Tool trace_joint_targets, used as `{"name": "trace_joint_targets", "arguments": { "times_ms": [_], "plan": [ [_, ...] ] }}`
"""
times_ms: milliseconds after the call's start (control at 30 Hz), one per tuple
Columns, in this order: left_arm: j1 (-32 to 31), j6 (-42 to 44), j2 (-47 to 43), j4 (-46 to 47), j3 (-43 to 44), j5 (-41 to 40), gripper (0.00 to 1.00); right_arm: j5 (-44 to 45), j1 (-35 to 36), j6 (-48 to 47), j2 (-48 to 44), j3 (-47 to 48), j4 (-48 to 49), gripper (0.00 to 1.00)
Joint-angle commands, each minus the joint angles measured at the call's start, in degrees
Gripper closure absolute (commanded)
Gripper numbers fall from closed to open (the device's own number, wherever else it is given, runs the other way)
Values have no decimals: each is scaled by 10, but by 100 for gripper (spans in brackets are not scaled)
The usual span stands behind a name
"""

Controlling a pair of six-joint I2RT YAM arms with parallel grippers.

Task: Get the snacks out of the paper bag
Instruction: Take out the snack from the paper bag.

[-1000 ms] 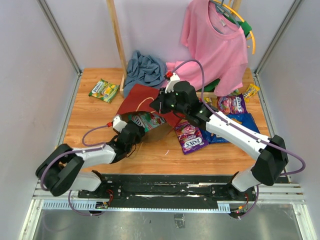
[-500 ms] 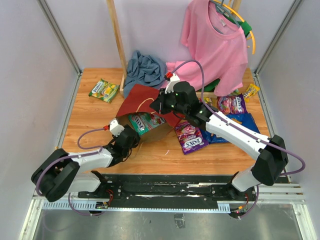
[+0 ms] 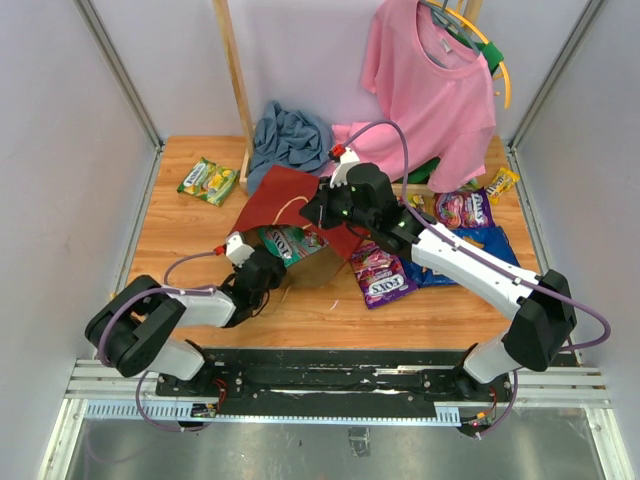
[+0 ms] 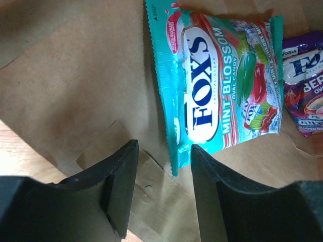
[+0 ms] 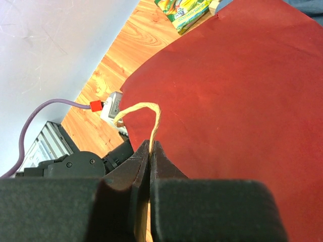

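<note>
The paper bag [image 3: 275, 200] lies on its side, dark red face up, its brown inside [image 4: 75, 85] showing at the mouth. A teal Fox's candy packet [image 4: 217, 85] lies flat in that mouth [image 3: 290, 243]. My left gripper [image 4: 163, 151] is open at the mouth [image 3: 268, 262], and the packet's near corner reaches between its fingertips, which stand clear of it. My right gripper [image 5: 151, 147] is shut on the bag's twine handle [image 5: 146, 108] above the red side [image 3: 316, 212]. Other snacks lie outside: purple packets [image 3: 380, 275] [image 3: 463, 208], a blue chip bag [image 3: 485, 248] and a green-yellow packet [image 3: 208, 180].
A pink shirt [image 3: 430, 90] hangs at the back right, and a blue-grey cloth [image 3: 288, 135] is heaped behind the bag. A wooden post [image 3: 237, 80] rises at the back left. A small yellow packet [image 3: 502, 183] lies by the right wall.
My left gripper drew back a little toward the near edge, then came forward again to the bag's mouth. The right gripper and the bag have stayed put.
</note>
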Motion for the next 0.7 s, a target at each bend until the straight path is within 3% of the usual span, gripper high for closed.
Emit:
{"name": "trace_joint_targets", "arguments": {
  "times_ms": [0,200,267,333,367,533,667],
  "plan": [
    [5,11,28,26,8,32,49,-4,-8,-6,-2,-2,4,99],
    [14,10,86,67,34,69,53,-8,-7,-8,-1,-3,4,99],
    [20,11,100,79,42,85,63,-6,-8,-10,-4,-4,3,99],
    [27,16,101,88,43,102,90,-2,-8,-14,-10,-5,0,99],
    [30,17,95,86,42,105,98,-1,-8,-16,-13,-7,-2,99],
    [31,50,-14,33,18,81,99,7,-10,-22,-25,-12,-5,99],
    [31,70,-207,-63,-12,75,99,4,-10,-20,-24,-11,-1,99]
  ]
}}
